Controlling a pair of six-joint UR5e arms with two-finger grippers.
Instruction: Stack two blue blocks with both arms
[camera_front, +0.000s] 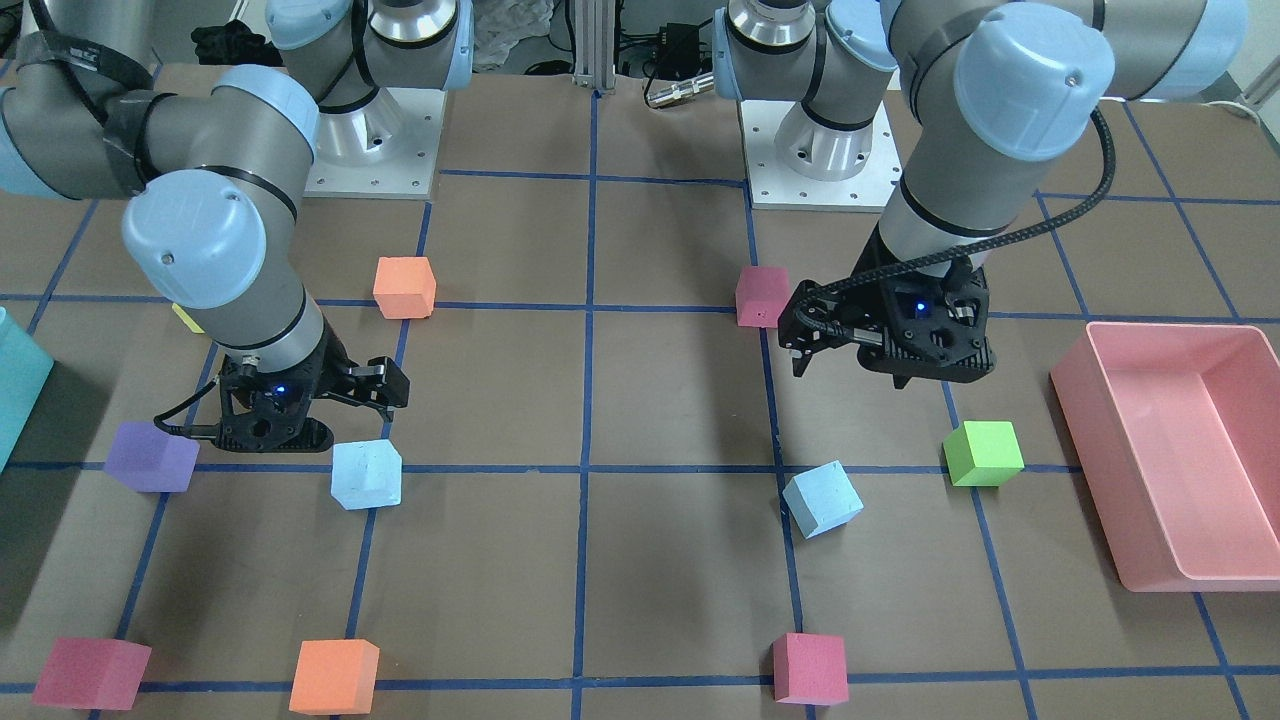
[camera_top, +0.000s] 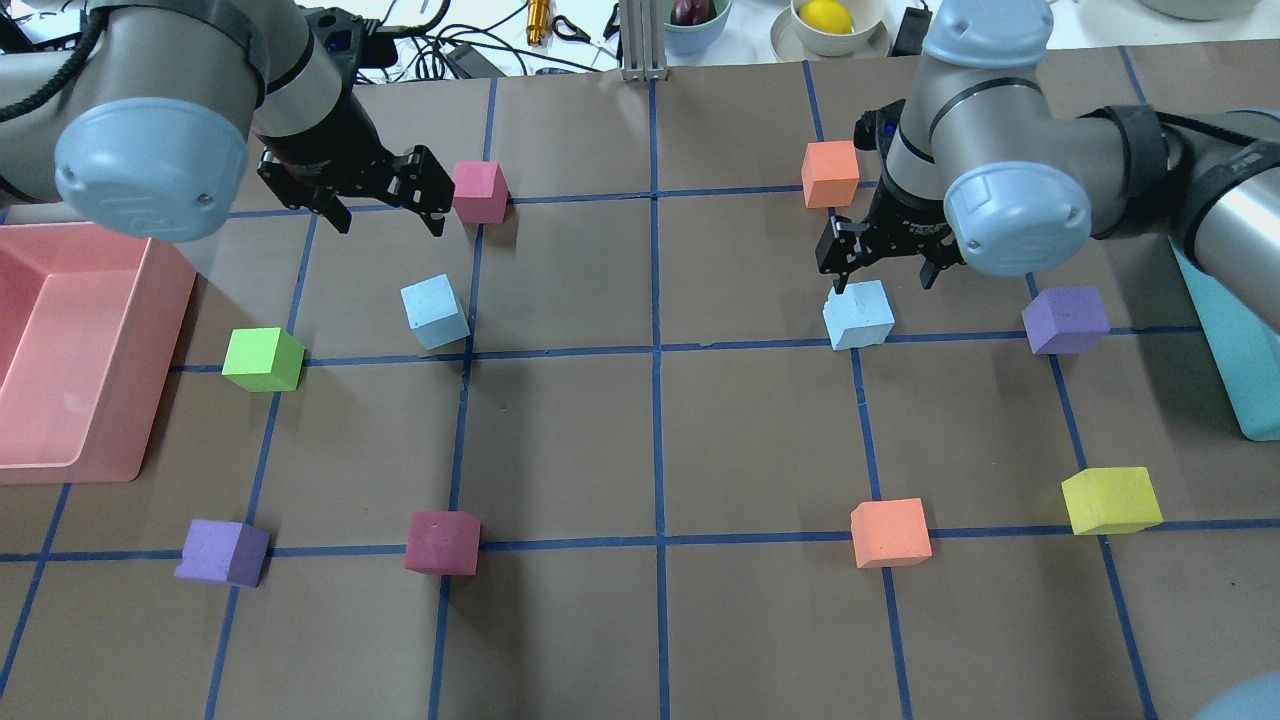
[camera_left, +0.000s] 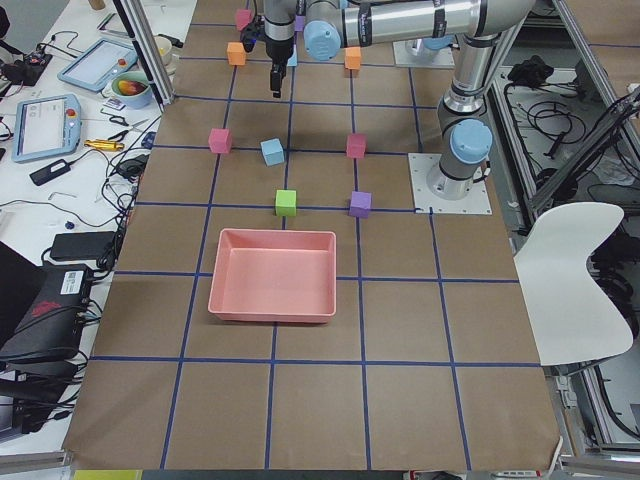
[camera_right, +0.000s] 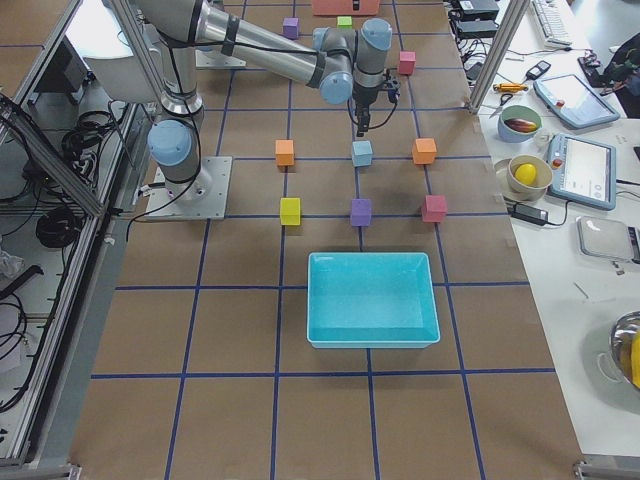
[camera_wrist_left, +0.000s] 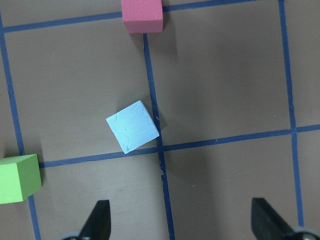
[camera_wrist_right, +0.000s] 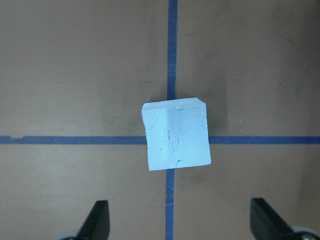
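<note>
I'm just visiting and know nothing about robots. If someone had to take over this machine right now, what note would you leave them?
Left gripper: open, empty, above the table. The left-side blue block lies off-centre in its wrist view, askew to the grid lines.
Right gripper: open, empty, hovering over the right-side blue block, roughly lined up.
Done: nothing yet; both blocks sit apart on the table.
Left: grasp one block and set it on the other.
</note>
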